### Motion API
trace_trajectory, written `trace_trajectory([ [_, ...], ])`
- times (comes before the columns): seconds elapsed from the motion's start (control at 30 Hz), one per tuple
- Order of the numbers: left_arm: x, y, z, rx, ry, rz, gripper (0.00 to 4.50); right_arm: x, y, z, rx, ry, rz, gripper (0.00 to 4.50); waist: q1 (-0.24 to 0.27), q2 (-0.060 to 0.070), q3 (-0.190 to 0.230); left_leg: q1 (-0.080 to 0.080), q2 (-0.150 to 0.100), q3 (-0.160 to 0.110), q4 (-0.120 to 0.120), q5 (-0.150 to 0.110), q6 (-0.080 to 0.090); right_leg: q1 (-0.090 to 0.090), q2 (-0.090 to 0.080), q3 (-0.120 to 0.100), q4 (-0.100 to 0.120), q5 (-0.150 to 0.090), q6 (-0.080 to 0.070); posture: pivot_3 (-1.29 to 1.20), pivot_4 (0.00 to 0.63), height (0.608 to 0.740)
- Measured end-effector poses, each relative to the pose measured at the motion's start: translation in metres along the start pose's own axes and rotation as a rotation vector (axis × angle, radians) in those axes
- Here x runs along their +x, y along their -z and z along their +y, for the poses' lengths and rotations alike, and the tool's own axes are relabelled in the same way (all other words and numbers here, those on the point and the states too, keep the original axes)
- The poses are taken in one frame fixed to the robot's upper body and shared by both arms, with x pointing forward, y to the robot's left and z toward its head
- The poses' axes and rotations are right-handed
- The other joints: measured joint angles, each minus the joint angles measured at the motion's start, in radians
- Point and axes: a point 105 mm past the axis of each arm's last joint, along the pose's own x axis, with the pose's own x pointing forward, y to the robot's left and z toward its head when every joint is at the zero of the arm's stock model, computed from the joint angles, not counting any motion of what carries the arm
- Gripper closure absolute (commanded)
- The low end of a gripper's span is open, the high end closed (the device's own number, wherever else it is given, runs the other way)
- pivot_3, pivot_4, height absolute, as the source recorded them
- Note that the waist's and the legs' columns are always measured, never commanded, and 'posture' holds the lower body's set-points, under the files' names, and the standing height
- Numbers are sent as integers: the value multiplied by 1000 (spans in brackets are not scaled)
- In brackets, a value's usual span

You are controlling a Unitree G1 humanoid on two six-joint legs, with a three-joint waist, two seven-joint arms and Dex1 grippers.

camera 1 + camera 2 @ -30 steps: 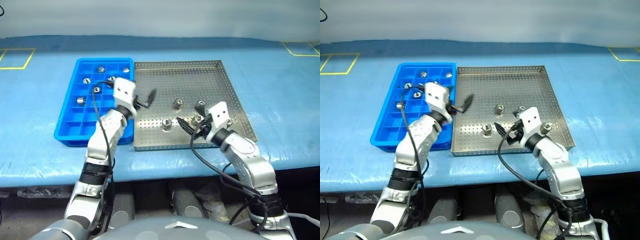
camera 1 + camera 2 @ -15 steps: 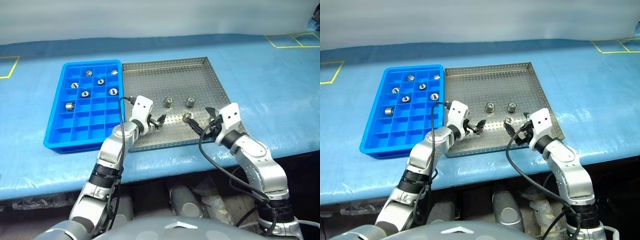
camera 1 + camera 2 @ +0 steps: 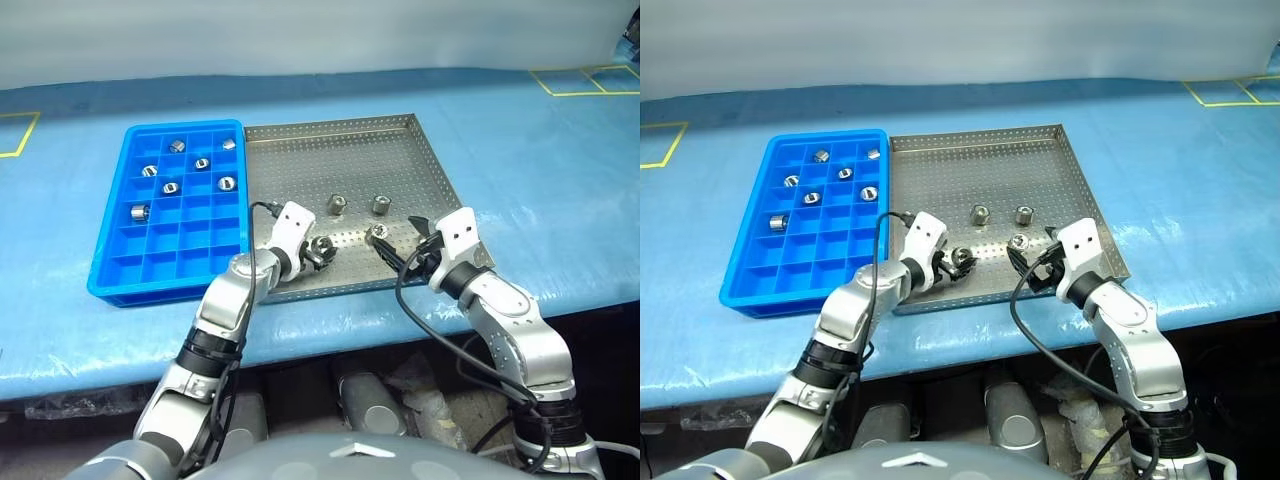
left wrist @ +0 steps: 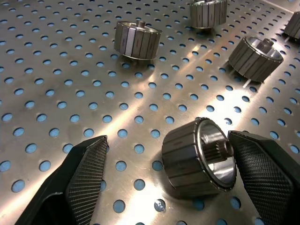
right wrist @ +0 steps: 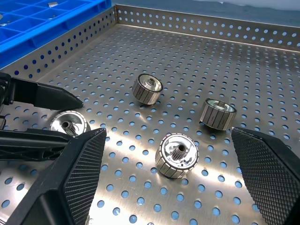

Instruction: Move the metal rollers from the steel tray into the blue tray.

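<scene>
Step in hand: pick-up of a roller from the steel tray (image 3: 400, 150), judged from the left gripper (image 3: 956, 264), which is set low over the tray's near edge with its jaws spread and one roller (image 4: 199, 157) lying between the fingers. In the left wrist view one finger (image 4: 265, 176) is seen just beside the roller's open end, while the other finger (image 4: 82, 171) stands apart from it; no grip is made yet. The next move is judged to call for the jaws to be closed squarely on the ribbed side of the roller, followed by a lift and a carry over the rim to a free cell of the blue tray (image 3: 120, 270).

Steel tray: large, perforated, set on the blue-covered table (image 3: 560, 160). Five rollers are held in it, all in the near half: the one between the left fingers, one (image 3: 337, 205) and another (image 3: 380, 204) further back, one (image 3: 378, 233) just ahead of the right gripper (image 3: 400, 250), and one beside that gripper.

Blue tray: placed touching the steel tray's left side. Seven rollers are counted in its far cells, one per cell; the near rows are unfilled.

Right gripper: held released and empty, near the tray's near right corner.
</scene>
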Motion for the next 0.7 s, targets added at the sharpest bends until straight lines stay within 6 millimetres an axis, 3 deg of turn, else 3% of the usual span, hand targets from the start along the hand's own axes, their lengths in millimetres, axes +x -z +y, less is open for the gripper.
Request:
trace_trajectory([
  [0.23,0,0,2,-13,-34,-14,2754,0,0,0,3,2,-1,0,2,0,0,-1,0,0,0,0,0,0,0,0,0,0,0,-145,150,740],
  [0.5,-6,-8,14,-76,-124,-137,2753,5,2,7,6,-28,6,0,11,0,0,-1,0,0,0,0,0,-1,0,0,0,0,0,-68,150,740],
  [0.7,-30,-46,48,-127,-392,-381,2753,18,-1,12,2,-80,3,0,39,0,0,-1,0,0,0,0,0,0,0,0,0,1,2,29,150,740],
])
